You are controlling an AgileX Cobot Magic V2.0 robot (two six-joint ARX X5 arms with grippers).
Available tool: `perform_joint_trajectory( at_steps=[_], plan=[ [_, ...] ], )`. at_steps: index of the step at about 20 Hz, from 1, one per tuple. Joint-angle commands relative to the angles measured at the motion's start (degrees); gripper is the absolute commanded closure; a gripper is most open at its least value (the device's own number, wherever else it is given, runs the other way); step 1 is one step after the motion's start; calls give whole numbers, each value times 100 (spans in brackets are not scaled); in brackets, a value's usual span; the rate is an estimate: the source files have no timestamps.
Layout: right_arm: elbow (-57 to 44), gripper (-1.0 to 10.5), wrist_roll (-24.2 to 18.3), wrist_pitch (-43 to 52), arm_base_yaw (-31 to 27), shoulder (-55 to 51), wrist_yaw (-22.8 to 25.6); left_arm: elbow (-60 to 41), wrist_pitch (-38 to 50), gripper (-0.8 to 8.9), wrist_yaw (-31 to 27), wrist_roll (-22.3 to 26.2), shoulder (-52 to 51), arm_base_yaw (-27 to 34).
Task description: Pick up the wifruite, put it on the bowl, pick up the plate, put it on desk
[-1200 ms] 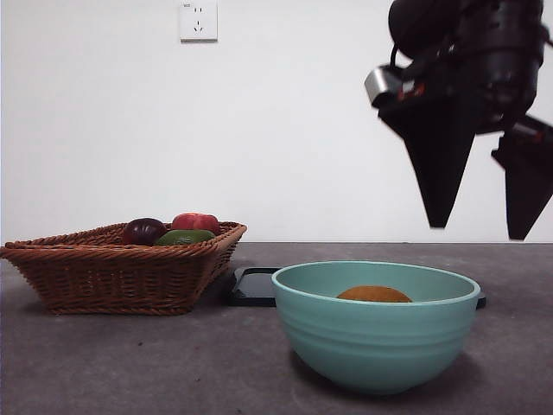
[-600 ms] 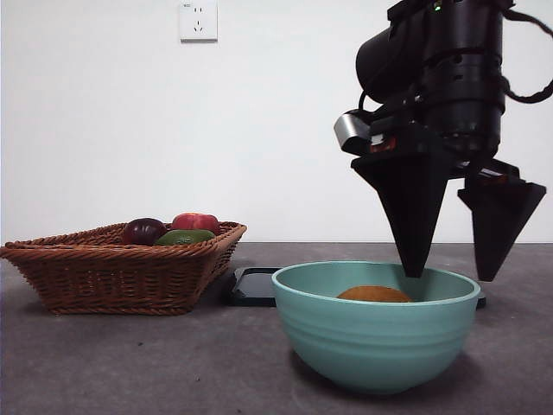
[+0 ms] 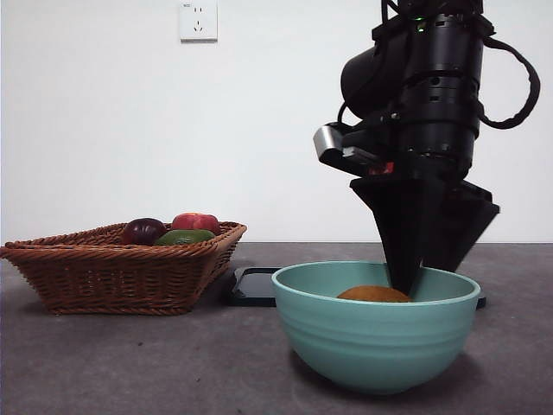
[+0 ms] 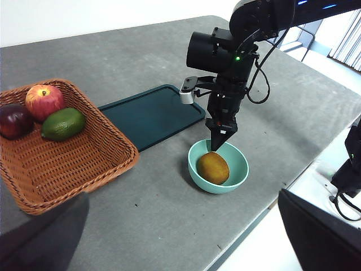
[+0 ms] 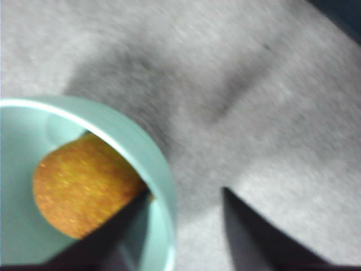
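Since a second ago my right gripper (image 3: pixel 422 281) has come down from high above the desk (image 3: pixel 130 363) to the bowl (image 3: pixel 376 333); half a second ago its tips were just reaching rim level, and now one jaw dips inside the bowl while the other hangs outside the wall. Nothing else has shifted.

Right gripper: jaws spread, straddling the bowl's rim. Right wrist view confirms it: one jaw over the mint-green interior, the other over bare desk, the rim running between them. Nothing is pinched.

Wifruite (image 3: pixel 374 295): lying in the bottom of the bowl, orange-brown, only its top showing over the rim from the front. The inner jaw stands just beside it; whether it touches, I cannot tell.

Bowl: upright on the desk, near the front edge as the left wrist view shows it, just in front of the dark tray (image 4: pixel 151 114), which lies flat on the desk.

Wicker basket (image 3: pixel 121 268): on the desk beside the tray, holding a dark purple fruit (image 3: pixel 143 231), a red apple (image 3: pixel 196 222) and a green fruit (image 3: pixel 184 237) grouped at one corner.

Left gripper (image 4: pixel 180 237): held high and well away from the bowl, jaws wide apart, holding nothing.
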Motion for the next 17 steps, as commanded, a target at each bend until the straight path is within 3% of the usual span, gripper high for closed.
perform_joint_trajectory(
  at_steps=[1,4,7,12,17],
  plan=[
    [68,867,-66,24,105,136,-20,55,68,188,-20,68,2,-48],
    [68,937,-136,52,203,136,-15,55,68,188,-20,68,2,-48],
    [70,937,-136,245,302,136,28,55,68,188,-20,70,2,-48],
    [299,937,-249,-2,302,136,697,55,68,188,-20,70,2,-48],
    [1023,937,-516,-229,92,138,649,55,68,188,-20,72,2,-48]
  ],
)
